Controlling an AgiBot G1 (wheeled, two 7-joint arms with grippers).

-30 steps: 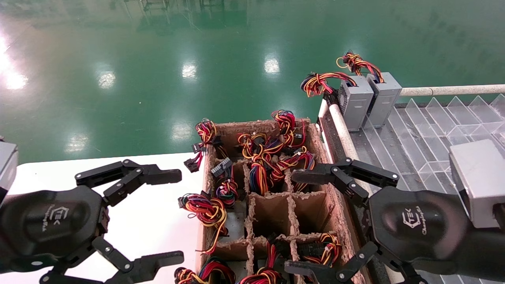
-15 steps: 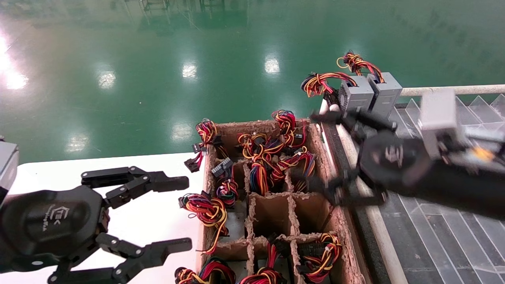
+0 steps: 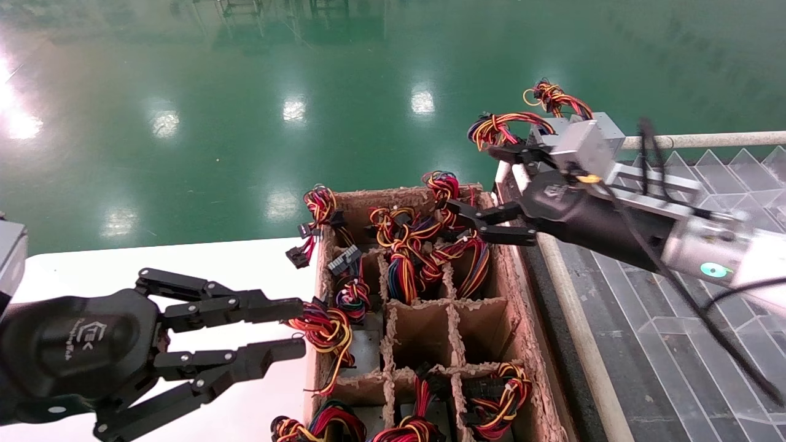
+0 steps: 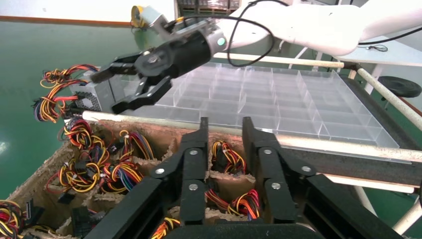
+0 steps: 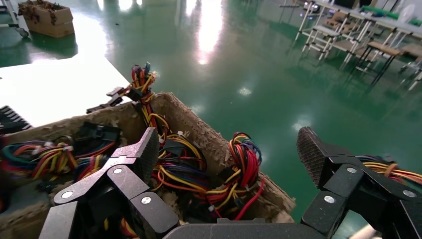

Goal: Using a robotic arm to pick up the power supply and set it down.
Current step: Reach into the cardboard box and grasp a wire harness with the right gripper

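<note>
We see a glossy green floor (image 3: 245,92) filling the upper frame, with a white surface (image 3: 245,270) at lower left; the left gripper (image 3: 295,328) hovers there, fingers narrowly parted, holding nothing; the right gripper (image 3: 485,190), fingers spread and empty, reaches over the far corner of the partitioned cardboard box (image 3: 528,344); the power supply (image 3: 442,190) sits there, its reddish wires showing; a clear divided tray (image 3: 675,319) lies right.

Factory hall: glossy green floor (image 3: 245,123)

Wire bundles (image 3: 424,252) crowding the back compartments.
</note>
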